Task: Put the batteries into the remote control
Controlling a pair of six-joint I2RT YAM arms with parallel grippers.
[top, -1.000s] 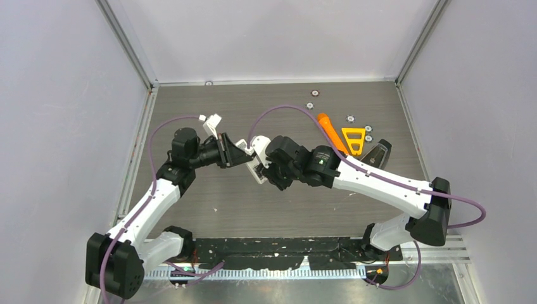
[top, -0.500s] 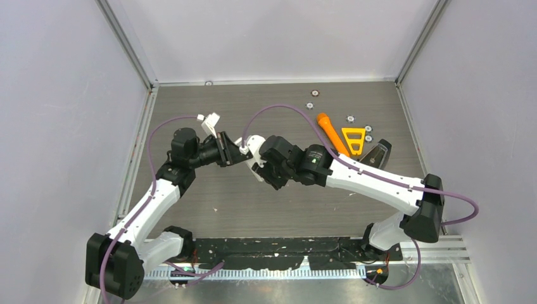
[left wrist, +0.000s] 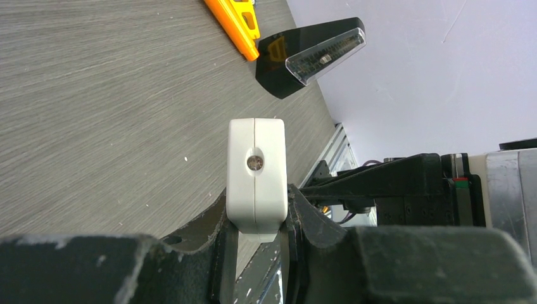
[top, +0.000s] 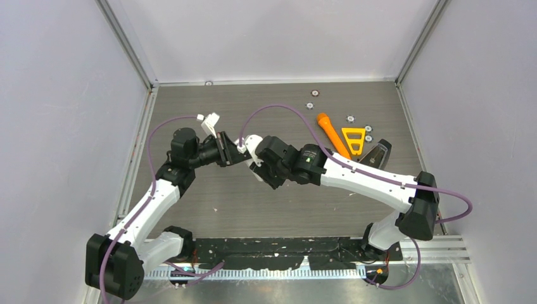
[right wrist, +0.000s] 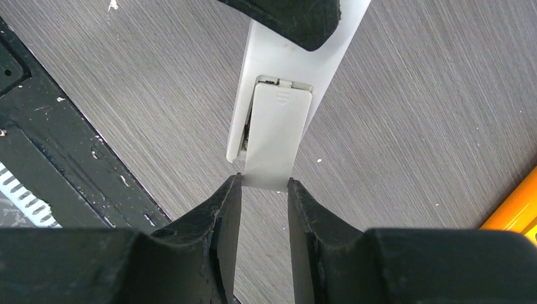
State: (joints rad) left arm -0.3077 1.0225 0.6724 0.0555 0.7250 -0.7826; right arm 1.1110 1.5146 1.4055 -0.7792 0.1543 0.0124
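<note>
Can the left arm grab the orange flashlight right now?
Probably not yet. The left gripper is shut on the remote control, whose battery cover the right gripper pinches, and the right arm crowds the way to the orange flashlight.

One white remote (left wrist: 255, 190), one battery cover (right wrist: 278, 133), one orange flashlight (top: 329, 130), one yellow triangle (top: 353, 139), one black wedge (top: 378, 154), six small silver discs (top: 310, 106) toward the back, two robot arms (top: 149, 202).

Smooth matt plastic remote control (left wrist: 255, 174)
</note>
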